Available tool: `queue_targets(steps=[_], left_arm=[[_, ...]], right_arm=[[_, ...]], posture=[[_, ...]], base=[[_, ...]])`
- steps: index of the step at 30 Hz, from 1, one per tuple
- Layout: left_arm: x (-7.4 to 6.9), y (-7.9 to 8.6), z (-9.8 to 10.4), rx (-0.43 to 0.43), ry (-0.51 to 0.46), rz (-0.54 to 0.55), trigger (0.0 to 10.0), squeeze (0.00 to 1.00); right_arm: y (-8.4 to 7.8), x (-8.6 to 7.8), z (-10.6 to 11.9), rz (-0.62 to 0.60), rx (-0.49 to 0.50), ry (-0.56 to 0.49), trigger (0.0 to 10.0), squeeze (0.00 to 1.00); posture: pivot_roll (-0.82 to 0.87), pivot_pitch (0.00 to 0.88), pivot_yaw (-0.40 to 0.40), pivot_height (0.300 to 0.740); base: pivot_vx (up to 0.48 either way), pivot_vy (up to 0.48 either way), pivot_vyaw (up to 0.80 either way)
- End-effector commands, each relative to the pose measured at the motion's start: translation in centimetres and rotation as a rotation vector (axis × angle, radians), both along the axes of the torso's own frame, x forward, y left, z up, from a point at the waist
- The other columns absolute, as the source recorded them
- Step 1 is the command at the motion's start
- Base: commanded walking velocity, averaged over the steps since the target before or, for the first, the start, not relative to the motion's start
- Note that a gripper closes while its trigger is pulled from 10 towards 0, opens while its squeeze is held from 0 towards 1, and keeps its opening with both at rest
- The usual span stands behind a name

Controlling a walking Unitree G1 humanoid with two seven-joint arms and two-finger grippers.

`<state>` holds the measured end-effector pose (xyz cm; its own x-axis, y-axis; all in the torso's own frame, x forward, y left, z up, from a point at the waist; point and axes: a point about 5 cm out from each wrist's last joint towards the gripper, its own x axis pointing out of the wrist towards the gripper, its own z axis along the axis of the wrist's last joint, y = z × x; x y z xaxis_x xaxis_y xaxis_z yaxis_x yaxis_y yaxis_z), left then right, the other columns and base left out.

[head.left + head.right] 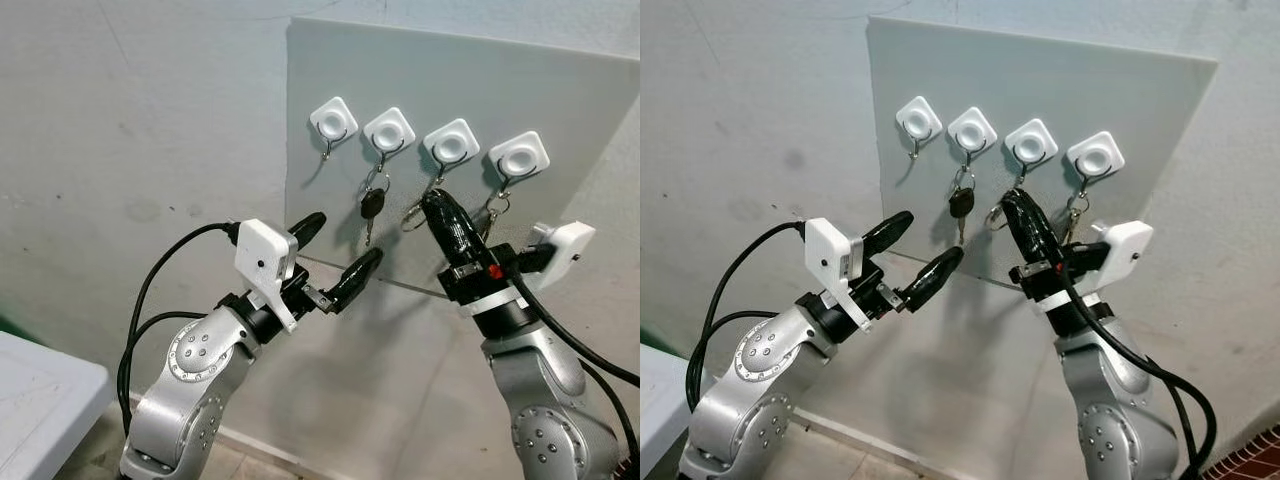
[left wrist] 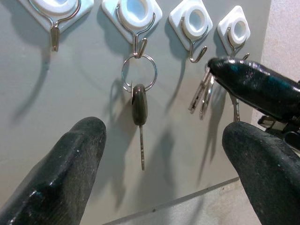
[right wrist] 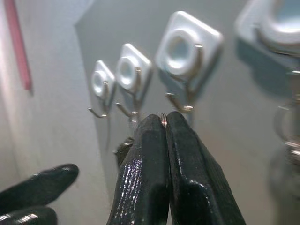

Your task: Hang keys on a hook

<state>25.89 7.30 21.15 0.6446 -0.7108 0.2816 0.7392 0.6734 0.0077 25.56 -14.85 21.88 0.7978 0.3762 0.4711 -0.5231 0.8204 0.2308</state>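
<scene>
A white board (image 1: 520, 80) on the wall carries a row of square white hooks. The leftmost hook (image 1: 333, 122) is bare. A black-headed key (image 1: 371, 205) hangs on a ring from the second hook (image 1: 389, 131). My right gripper (image 1: 436, 202) is shut on a silver key ring (image 1: 413, 216), with its tip just below the third hook (image 1: 451, 143); the keys (image 2: 201, 96) dangle from the tip. The fourth hook (image 1: 518, 156) holds more keys (image 1: 492, 212). My left gripper (image 1: 340, 242) stands open below the black key, a little off the board.
A grey wall surrounds the board. A white table corner (image 1: 40, 390) sits at the lower left, beside my left arm. Black cables loop from both wrists.
</scene>
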Motion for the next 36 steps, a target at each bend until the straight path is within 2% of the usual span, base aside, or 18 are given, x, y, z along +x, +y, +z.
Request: queue_targets(steps=[1,9,23,36], left_arm=[[0.0,-0.1,0.7,0.0,-0.022,-0.014,10.0,0.0],[0.0,-0.3,0.8,0.001,-0.022,-0.029,10.0,0.0],[-0.4,-0.6,0.8,-0.003,-0.013,-0.04,10.0,0.0],[-0.5,-0.5,0.9,-0.017,-0.006,-0.029,10.0,0.0]], right_arm=[[-0.4,-0.3,0.8,-0.017,0.004,-0.03,10.0,0.0],[-0.9,-0.1,1.8,-0.014,0.002,-0.073,10.0,0.0],[-0.5,0.5,3.6,0.062,-0.026,-0.141,10.0,0.0],[-1.1,1.7,3.7,0.07,-0.083,-0.14,10.0,0.0]], posture=[[-0.03,0.003,-0.018,0.74],[-0.03,0.0,-0.017,0.74],[-0.02,0.001,-0.026,0.74],[-0.01,0.012,-0.034,0.74]], base=[[0.0,0.0,0.0],[0.0,0.0,0.0],[0.0,0.0,0.0],[0.0,0.0,0.0]])
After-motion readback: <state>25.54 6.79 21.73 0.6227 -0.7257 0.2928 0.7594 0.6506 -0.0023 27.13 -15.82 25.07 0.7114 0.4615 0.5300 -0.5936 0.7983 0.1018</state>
